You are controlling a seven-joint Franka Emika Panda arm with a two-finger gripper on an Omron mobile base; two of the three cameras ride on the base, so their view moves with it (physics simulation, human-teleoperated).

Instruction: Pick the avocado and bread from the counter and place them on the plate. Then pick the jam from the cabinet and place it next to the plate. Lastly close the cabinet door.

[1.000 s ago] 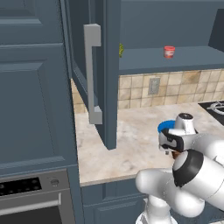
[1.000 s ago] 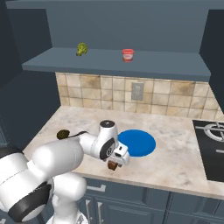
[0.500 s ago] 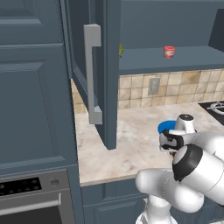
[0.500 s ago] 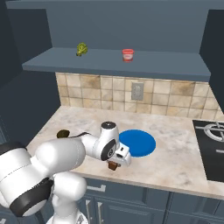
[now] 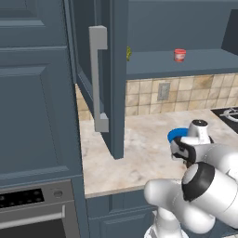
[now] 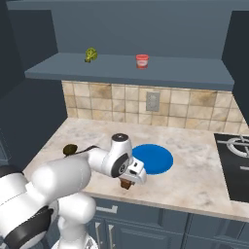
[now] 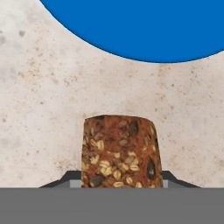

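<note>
The claw point(image 6: 127, 183) is clamped on the bread point(image 7: 121, 151), its two tips pressed against the loaf's long sides at the low edge of the hand view, and it sits down on the counter point(image 6: 194, 180) just off the plate point(image 6: 154, 158). In the hand view the seeded brown slab stands at 6 o'clock, with the blue plate filling the top from 10 to 2 o'clock, apart from the bread by a band of bare stone. In the right base view the bread hangs under the hand at about 7 o'clock from the plate. The loaf looks light and dry, with a rough seeded crust that should not slip, but likely soft enough to dent or crumble under hard squeezing, so a moderate hold across its narrow middle seems best. The avocado point(image 6: 70, 148) lies at 9 o'clock, well apart from the plate.
</note>
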